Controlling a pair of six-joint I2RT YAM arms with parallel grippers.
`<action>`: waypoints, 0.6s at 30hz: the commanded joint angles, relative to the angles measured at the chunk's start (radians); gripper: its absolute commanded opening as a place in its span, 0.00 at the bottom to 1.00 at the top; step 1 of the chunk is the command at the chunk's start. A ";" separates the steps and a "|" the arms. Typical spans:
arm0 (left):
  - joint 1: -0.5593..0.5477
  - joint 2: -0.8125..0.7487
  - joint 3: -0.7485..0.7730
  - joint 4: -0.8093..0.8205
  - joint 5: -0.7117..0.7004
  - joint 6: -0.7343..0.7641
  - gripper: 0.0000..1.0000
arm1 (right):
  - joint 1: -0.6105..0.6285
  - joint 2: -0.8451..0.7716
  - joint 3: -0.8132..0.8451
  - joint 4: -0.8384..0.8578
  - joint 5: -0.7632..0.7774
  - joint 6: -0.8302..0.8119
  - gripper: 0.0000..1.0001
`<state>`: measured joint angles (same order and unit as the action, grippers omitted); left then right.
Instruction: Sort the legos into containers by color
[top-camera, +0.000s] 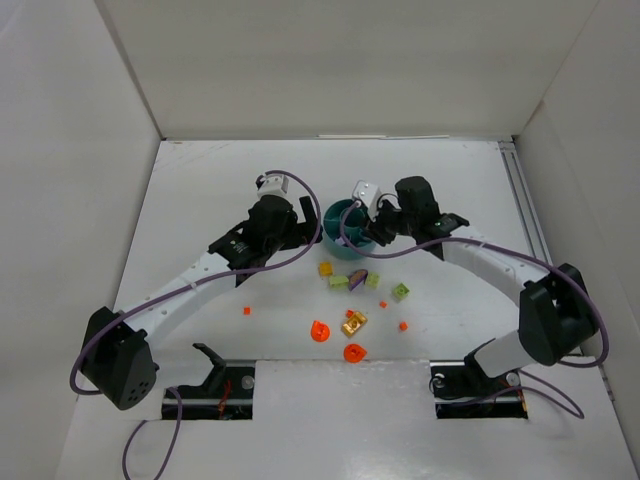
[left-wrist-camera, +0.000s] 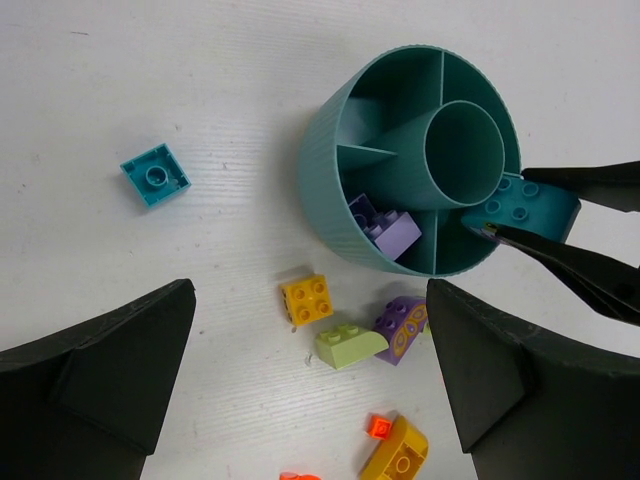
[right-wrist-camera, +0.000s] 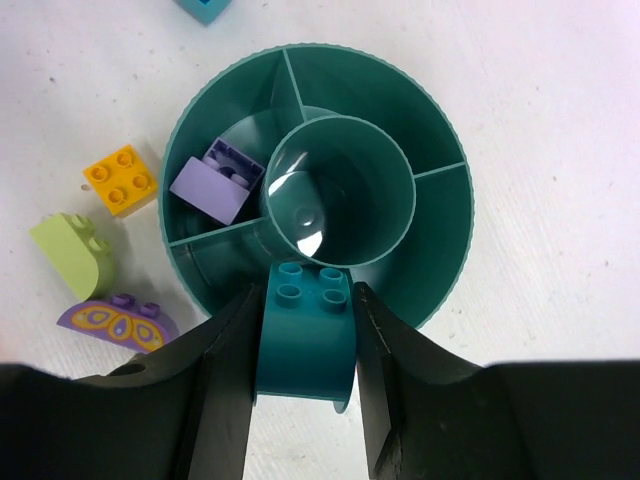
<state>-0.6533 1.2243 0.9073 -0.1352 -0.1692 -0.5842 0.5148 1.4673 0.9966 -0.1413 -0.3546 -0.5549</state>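
A: Start at the left. How is the left gripper?
B: Spread wide with nothing in it, just beside the left wall of the teal dish.
A: And the pieces under it?
B: A small turquoise square lies apart to the left. A yellow brick, a lime green piece and a patterned purple curved piece sit close together beside the dish.
A: Anything inside the dish?
B: A lilac brick lies in one outer compartment; the centre cup holds nothing.
A: The right gripper?
B: Narrowed on a dark teal four-stud brick, held at the dish's rim. Whether the brick touches the rim I cannot tell.
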 joint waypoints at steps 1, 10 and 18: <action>0.003 -0.019 0.008 0.000 -0.006 0.004 1.00 | 0.036 0.028 0.082 -0.055 -0.012 -0.071 0.38; 0.003 0.001 0.008 0.000 -0.006 0.014 1.00 | 0.077 0.065 0.148 -0.150 0.048 -0.062 0.58; 0.003 0.001 0.008 0.000 0.004 0.023 1.00 | 0.090 0.042 0.158 -0.170 0.132 -0.022 0.68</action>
<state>-0.6533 1.2293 0.9073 -0.1398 -0.1658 -0.5808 0.5980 1.5333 1.1065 -0.2981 -0.2741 -0.6018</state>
